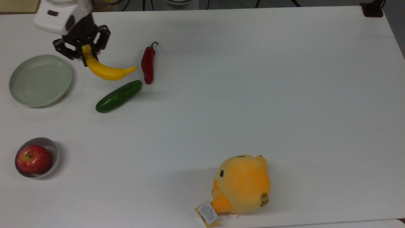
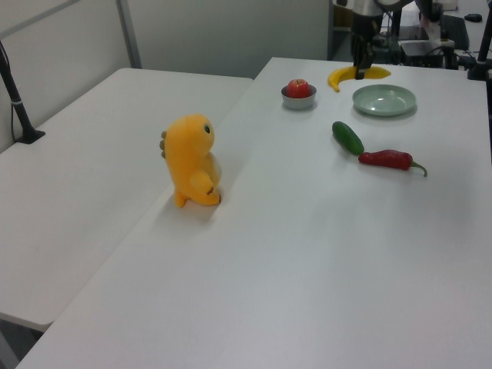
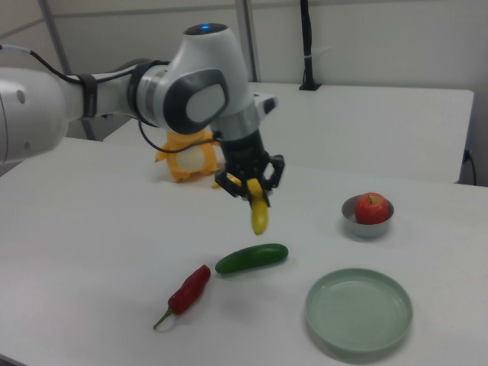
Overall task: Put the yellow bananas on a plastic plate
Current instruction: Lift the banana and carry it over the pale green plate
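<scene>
Yellow banana [image 1: 107, 72] hangs gripped around its middle by the fingers [image 1: 83, 52], lifted just beside the plate [image 1: 40, 80]. Carry step; next, shift over the plate, lower, release.

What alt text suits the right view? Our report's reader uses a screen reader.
A robot gripper holds a yellow banana in the air above a white table, short of an empty green plate; a cucumber lies below.
</scene>
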Motion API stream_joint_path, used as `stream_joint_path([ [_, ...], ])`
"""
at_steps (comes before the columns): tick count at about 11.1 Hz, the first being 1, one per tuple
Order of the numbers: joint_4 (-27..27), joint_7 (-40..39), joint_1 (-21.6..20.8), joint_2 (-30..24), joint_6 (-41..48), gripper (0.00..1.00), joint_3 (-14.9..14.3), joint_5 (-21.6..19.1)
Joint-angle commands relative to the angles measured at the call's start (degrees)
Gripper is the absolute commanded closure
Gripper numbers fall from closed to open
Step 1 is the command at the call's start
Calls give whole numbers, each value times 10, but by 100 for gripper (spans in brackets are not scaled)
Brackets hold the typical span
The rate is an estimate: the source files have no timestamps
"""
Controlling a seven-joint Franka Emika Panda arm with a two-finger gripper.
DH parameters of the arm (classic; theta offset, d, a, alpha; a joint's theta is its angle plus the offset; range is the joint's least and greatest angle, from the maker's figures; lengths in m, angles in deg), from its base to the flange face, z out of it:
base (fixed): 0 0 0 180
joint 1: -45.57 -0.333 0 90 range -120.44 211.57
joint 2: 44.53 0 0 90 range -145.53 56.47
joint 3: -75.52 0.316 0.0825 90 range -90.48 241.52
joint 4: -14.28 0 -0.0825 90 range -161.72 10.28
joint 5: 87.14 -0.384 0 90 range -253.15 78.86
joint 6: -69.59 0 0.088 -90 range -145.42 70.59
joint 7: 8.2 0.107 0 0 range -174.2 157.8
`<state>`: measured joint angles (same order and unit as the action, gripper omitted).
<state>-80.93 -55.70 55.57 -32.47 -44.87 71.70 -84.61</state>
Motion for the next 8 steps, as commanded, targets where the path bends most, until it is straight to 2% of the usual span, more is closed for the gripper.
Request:
stream_joint_path([
  [1,5,-125,61,5,3,82,-4,0],
  [6,5,-197,133,87,-158,82,-5,5],
  [8,5,-196,142,119,-198,82,-6,10],
])
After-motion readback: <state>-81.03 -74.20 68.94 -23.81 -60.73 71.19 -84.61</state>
